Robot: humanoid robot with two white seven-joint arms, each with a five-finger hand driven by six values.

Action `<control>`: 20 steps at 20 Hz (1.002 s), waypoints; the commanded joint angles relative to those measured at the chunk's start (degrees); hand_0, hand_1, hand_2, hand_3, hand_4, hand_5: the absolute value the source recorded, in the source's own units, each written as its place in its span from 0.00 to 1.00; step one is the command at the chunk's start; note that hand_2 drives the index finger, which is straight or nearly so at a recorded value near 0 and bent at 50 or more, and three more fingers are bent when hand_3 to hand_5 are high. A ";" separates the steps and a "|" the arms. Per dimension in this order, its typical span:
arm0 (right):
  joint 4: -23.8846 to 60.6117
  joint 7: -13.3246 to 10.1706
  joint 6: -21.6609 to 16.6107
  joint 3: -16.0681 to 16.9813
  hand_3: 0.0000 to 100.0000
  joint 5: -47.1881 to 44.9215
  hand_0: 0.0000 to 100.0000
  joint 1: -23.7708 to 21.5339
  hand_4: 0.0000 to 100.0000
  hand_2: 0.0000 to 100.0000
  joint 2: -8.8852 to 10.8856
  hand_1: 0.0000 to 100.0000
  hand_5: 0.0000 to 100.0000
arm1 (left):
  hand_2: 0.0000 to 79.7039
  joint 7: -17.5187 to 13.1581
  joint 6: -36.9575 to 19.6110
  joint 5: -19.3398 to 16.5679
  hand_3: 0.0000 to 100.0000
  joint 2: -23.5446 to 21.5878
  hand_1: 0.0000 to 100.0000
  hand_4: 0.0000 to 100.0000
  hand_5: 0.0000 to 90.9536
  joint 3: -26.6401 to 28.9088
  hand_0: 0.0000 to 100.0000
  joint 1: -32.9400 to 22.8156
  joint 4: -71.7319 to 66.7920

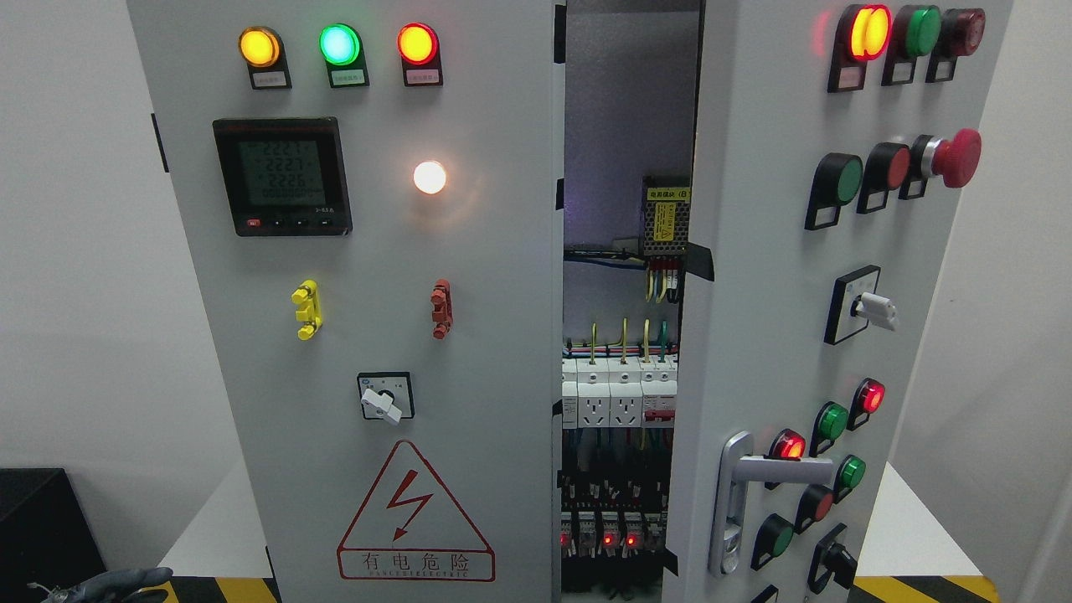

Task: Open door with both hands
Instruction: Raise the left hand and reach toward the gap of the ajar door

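Door of a grey electrical cabinet, right leaf, stands partly swung open at the right of the frame.

Its silver lever handle sits at lower right, untouched. The left leaf looks shut, so roughly half the job appears left. Breakers and wiring show through the dark centre gap. A grey left hand lies at the lower left corner, fingers relaxed, holding nothing; the right hand is out of view. White tabletop leaves swing room at right.
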State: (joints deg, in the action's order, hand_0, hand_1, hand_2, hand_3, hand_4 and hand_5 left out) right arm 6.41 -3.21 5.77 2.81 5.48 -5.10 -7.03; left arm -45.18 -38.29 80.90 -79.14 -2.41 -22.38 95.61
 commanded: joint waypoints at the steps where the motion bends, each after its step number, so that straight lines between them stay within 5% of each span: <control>1: 0.00 0.04 0.03 0.00 0.00 -0.03 0.10 0.00 0.00 0.00 0.00 0.13 0.00 | 0.00 -1.75 5.74 7.23 0.00 -11.03 0.56 0.00 0.00 -11.47 0.12 10.40 0.88; 4: 0.00 0.04 0.03 0.00 0.00 -0.03 0.10 0.00 0.00 0.00 0.00 0.13 0.00 | 0.00 -3.33 14.54 8.04 0.00 -12.70 0.56 0.00 0.00 -12.26 0.12 17.44 2.64; 9: 0.00 0.04 0.03 0.00 0.00 -0.03 0.10 0.00 0.00 0.00 0.00 0.13 0.00 | 0.00 -4.30 17.11 7.69 0.00 -15.15 0.56 0.00 0.00 -17.08 0.12 28.25 7.38; 12: 0.00 0.04 0.03 0.00 0.00 -0.03 0.10 0.00 0.00 0.00 0.00 0.13 0.00 | 0.00 -4.39 16.93 7.69 0.00 -18.50 0.56 0.00 0.00 -19.20 0.12 28.27 9.32; 16: 0.00 0.04 0.03 0.00 0.00 -0.03 0.10 0.00 0.00 0.00 0.00 0.13 0.00 | 0.00 -4.39 17.11 5.33 0.00 -12.46 0.56 0.00 0.00 -27.09 0.12 36.06 9.06; 20: 0.00 0.04 0.03 0.00 0.00 0.05 0.10 0.00 0.00 0.00 0.00 0.13 0.00 | 0.00 -4.48 17.11 2.15 0.00 -11.30 0.56 0.00 0.00 -35.88 0.12 44.15 8.98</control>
State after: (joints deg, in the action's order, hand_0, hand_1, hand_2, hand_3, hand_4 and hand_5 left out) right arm 6.41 -3.21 5.76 2.81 5.47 -5.10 -7.03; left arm -49.60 -21.22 85.62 -90.63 -21.78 11.45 102.08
